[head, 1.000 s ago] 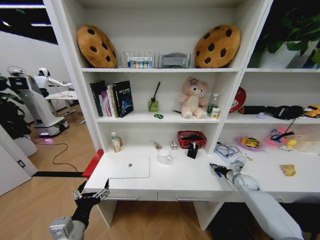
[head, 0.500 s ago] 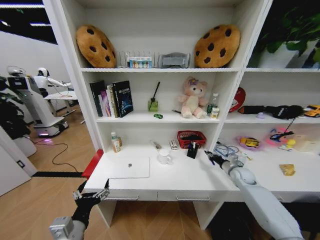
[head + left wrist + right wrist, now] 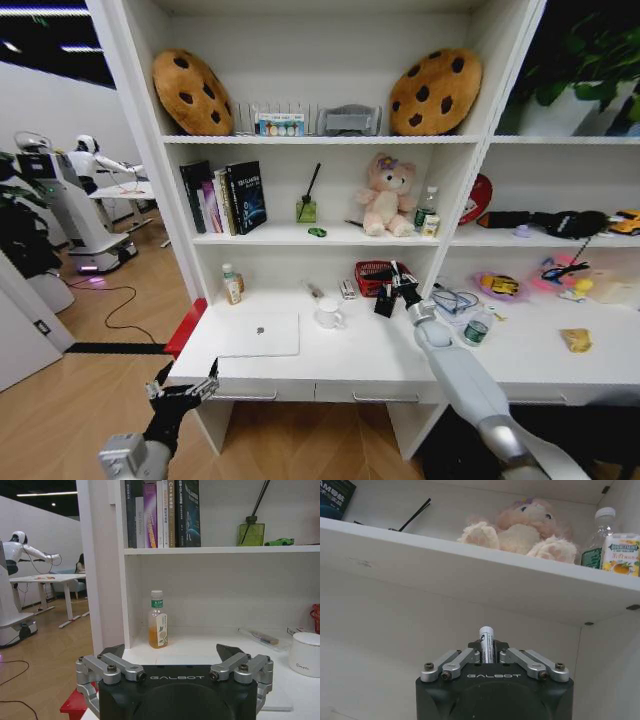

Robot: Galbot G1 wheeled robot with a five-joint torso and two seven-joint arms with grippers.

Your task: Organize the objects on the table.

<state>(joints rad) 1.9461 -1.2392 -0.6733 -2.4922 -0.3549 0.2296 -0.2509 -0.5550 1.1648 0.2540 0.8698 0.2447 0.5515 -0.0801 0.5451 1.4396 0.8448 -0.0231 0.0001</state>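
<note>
Two arms show: the right gripper (image 3: 398, 280) reaches over the desk (image 3: 380, 355), just above the black pen cup (image 3: 385, 301) beside the red basket (image 3: 380, 275), its fingers (image 3: 470, 656) closed on a white-capped pen (image 3: 486, 644). On the desk lie the silver laptop (image 3: 258, 335), the white mug (image 3: 327, 314) and a green-labelled bottle (image 3: 476, 328). Low by the desk's left front corner, the left gripper (image 3: 181, 389) hangs with fingers (image 3: 111, 653) spread apart, holding nothing

The left hand (image 3: 171, 661) hovers spread before the table (image 3: 210, 645), seemingly holding nothing.
</note>
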